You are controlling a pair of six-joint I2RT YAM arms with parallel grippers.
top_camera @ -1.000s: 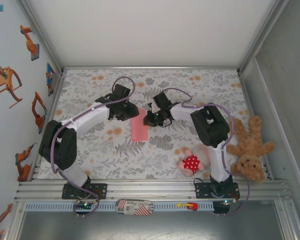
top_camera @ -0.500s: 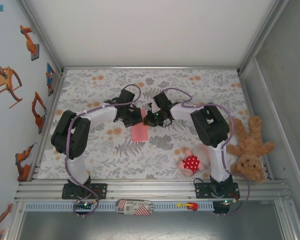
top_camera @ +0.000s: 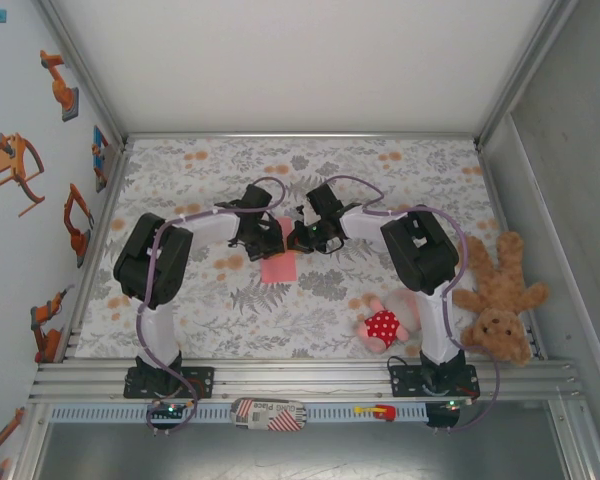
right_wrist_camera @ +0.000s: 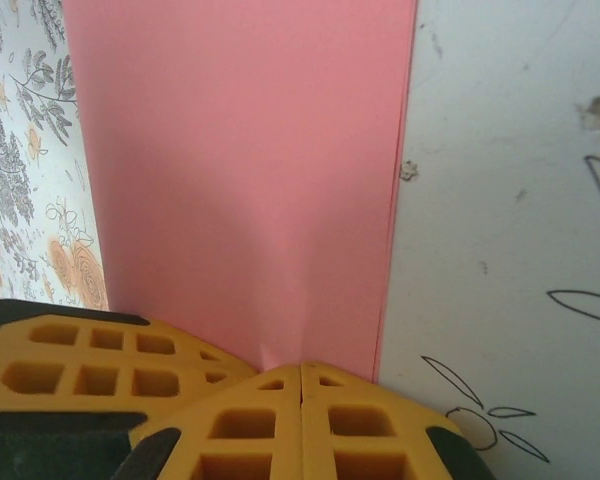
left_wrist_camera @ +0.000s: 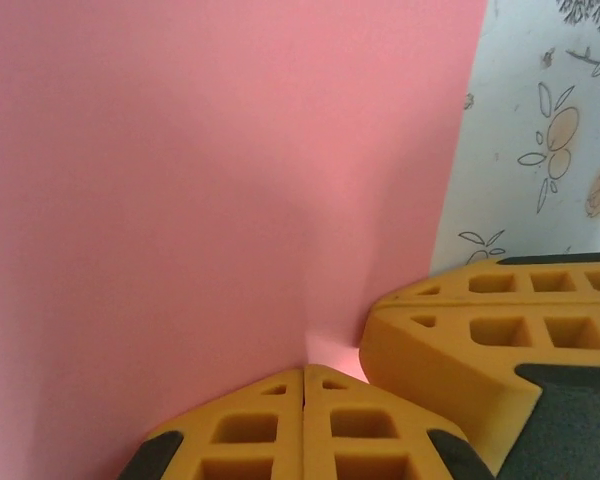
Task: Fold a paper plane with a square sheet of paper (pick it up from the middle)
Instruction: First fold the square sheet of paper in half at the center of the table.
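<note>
Left end effector [left_wrist_camera: 305, 370], right end effector [right_wrist_camera: 300, 367] — 2 pinching 1 paper sheet [left_wrist_camera: 210, 180].

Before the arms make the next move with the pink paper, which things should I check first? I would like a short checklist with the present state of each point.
1. Left gripper shut on the paper: ok, it is closed on the paper's end.
2. Right gripper shut on the paper: ok, it pinches the same end.
3. Gap between the two grippers: cannot tell; they sit side by side, very close.
4. Paper lying flat: not ok, a soft buckle runs up from each pinch.
5. Doll and bear away from the paper: ok, both lie apart from it, to the right.
</note>
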